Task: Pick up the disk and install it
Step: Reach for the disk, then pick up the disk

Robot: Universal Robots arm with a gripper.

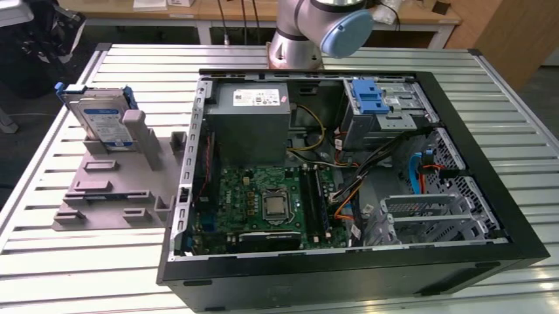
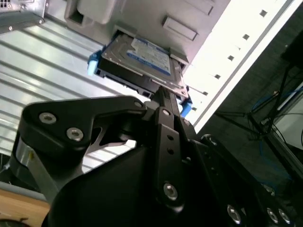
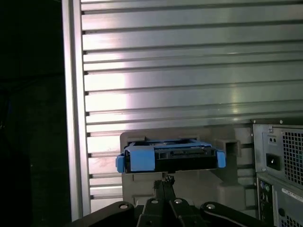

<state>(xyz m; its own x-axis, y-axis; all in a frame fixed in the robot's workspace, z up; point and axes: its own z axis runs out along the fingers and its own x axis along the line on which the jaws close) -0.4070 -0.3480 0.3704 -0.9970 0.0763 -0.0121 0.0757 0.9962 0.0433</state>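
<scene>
Slatted aluminium table (image 1: 52, 261) carrying everything. Open black metal computer case (image 1: 349, 278) lying on side.

Grey plastic stand (image 1: 105, 190) sitting just beside case, at exterior view's left.

Flat silver-grey disk (image 1: 99, 121), framed by blue plastic carrier (image 3: 141, 158), leaning near-upright in stand.

Disk likely handling as rigid, fairly heavy, smooth-faced and shock-sensitive. Best hold probably pinching flat faces at exposed upper edge.

Black two-finger gripper (image 3: 163, 180) hovering apart from disk, pointing at its edge in both wrist views. Fingers appearing pressed together, carrying nothing.

The disk (image 1: 102, 124) is cased in dull silver-grey metal, labelled in paper and framed in blue plastic. The holder (image 1: 114, 190) is moulded in matt grey plastic; the table (image 1: 52, 275) is ribbed, brushed metal.
</scene>
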